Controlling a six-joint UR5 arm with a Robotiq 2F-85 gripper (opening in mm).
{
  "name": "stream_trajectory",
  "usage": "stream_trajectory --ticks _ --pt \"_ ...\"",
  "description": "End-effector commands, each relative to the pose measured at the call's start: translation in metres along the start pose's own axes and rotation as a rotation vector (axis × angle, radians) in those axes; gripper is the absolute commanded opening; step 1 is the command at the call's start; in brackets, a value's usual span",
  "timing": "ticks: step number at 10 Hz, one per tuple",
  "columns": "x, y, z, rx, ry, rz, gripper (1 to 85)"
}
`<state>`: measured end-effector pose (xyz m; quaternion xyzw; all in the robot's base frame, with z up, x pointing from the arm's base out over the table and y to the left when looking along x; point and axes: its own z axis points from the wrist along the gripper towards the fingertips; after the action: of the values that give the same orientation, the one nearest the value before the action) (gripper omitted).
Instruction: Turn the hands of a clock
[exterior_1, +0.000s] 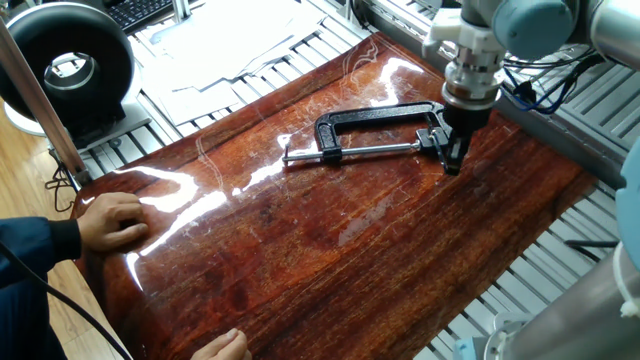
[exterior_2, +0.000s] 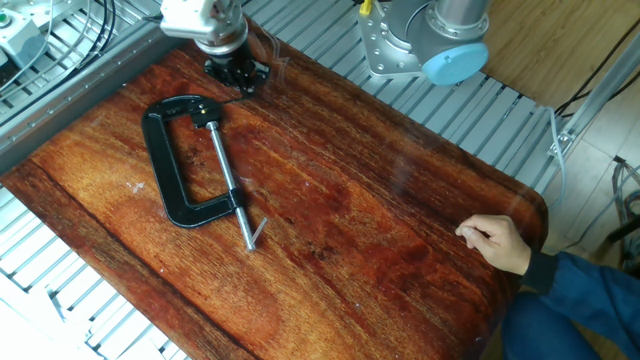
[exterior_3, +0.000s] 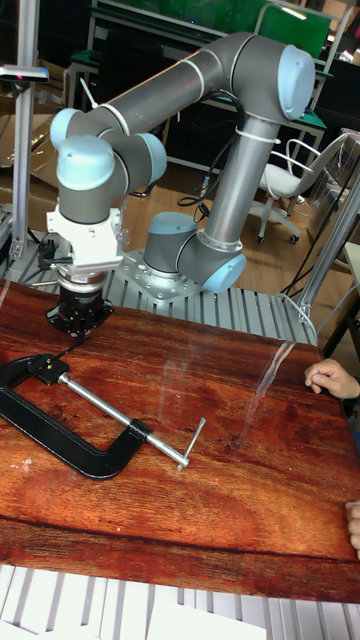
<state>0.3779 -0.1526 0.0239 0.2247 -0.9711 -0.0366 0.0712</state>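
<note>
A black C-clamp (exterior_1: 375, 115) (exterior_2: 160, 165) (exterior_3: 60, 435) with a long silver screw rod (exterior_1: 360, 152) lies flat on the glossy wooden board (exterior_1: 330, 250). The thin crossbar handle (exterior_2: 257, 233) points toward the middle of the board. A small black clock movement with a thin hand sits in the clamp's jaw. My gripper (exterior_1: 452, 158) (exterior_2: 238, 75) (exterior_3: 78, 315) hangs low over the board, just beyond the clamp's closed end by the screw pad, and seems slightly apart from it. Its fingers read as one dark shape, so their gap is unclear.
A person's hand (exterior_1: 110, 220) (exterior_2: 495, 240) (exterior_3: 330, 378) rests on the board's edge opposite the clamp. The arm's base (exterior_2: 420, 40) stands on slatted aluminium behind the board. A round black device (exterior_1: 70, 65) and papers (exterior_1: 230, 35) lie off the board.
</note>
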Motion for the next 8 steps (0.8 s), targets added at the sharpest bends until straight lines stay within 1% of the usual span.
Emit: stream_trajectory --ticks 1,3,4,8 --pt "-0.014 -0.001 -0.008 0.003 -0.003 0.009 1.0" --pt "-0.021 -0.004 -0.016 0.007 0.006 0.009 1.0" --pt "-0.025 -0.004 -0.019 0.002 0.005 0.008 1.0" --pt "-0.045 -0.001 -0.016 0.001 -0.006 0.027 1.0"
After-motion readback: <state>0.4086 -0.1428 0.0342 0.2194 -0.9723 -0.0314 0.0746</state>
